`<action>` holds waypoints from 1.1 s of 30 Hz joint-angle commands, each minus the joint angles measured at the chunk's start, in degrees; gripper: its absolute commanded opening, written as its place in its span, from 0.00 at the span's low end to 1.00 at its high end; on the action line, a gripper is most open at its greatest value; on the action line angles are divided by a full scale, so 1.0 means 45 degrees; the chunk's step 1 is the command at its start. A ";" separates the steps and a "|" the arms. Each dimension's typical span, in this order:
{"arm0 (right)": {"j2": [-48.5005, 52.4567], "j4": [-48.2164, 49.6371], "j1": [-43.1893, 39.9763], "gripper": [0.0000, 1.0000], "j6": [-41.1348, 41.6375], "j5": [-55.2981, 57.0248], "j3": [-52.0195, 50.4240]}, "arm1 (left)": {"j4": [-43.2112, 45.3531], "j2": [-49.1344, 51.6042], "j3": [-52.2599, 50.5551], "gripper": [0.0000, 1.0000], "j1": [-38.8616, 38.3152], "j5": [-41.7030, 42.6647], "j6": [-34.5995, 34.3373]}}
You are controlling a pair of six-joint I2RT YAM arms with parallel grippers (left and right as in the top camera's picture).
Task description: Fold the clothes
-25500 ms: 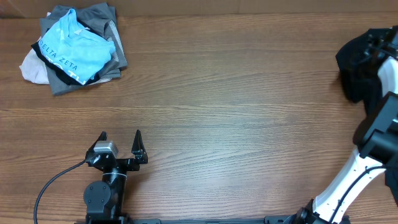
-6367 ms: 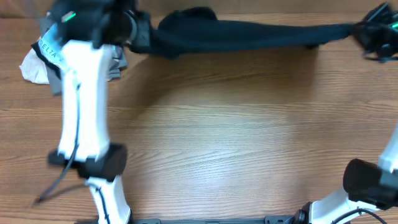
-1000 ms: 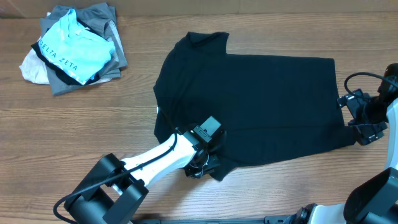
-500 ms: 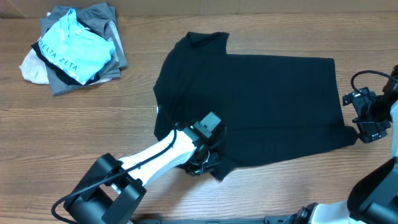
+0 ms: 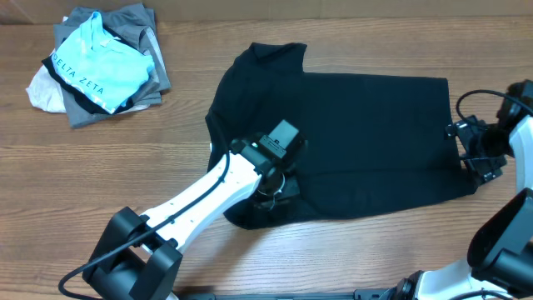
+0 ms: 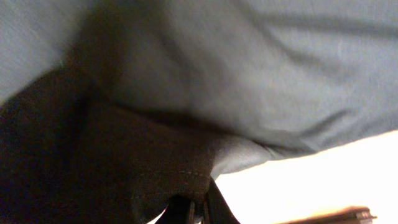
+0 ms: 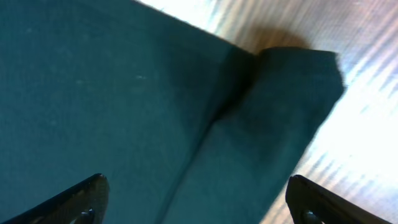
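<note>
Black T-shirt (image 5: 358, 142) lies spread flat across the middle of the table (image 5: 250, 108), left gripper (image 5: 271, 192) pinched tight on its near hem, right gripper (image 5: 472, 152) hanging wide open over the shirt's right-hand corner.

robot manipulation bench, lab-like workspace
two white-and-black robot arms, the left arm (image 5: 200, 196) and the right arm (image 5: 523, 146), are mounted at the near edge of a wood-grain table (image 5: 333, 258); a black t-shirt (image 5: 358, 133) lies spread across it and a heap of other garments (image 5: 96, 67) sits in the far left corner, all viewed from a fixed camera overhead.
</note>
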 commanded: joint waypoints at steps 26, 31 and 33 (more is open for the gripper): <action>0.0680 -0.1812 0.0588 0.96 0.0510 0.0369 -0.0049 | 0.1501 -0.0073 0.0296 0.05 0.1729 -0.1540 0.2244; 0.0680 -0.1253 0.0588 0.96 0.1234 0.0248 -0.0942 | 0.1511 -0.0073 0.0296 0.05 0.1729 -0.1535 0.2239; 0.0680 -0.0578 0.0588 0.95 0.1457 -0.0073 -0.1705 | 0.1506 -0.0073 0.0296 0.06 0.1729 -0.1535 0.2239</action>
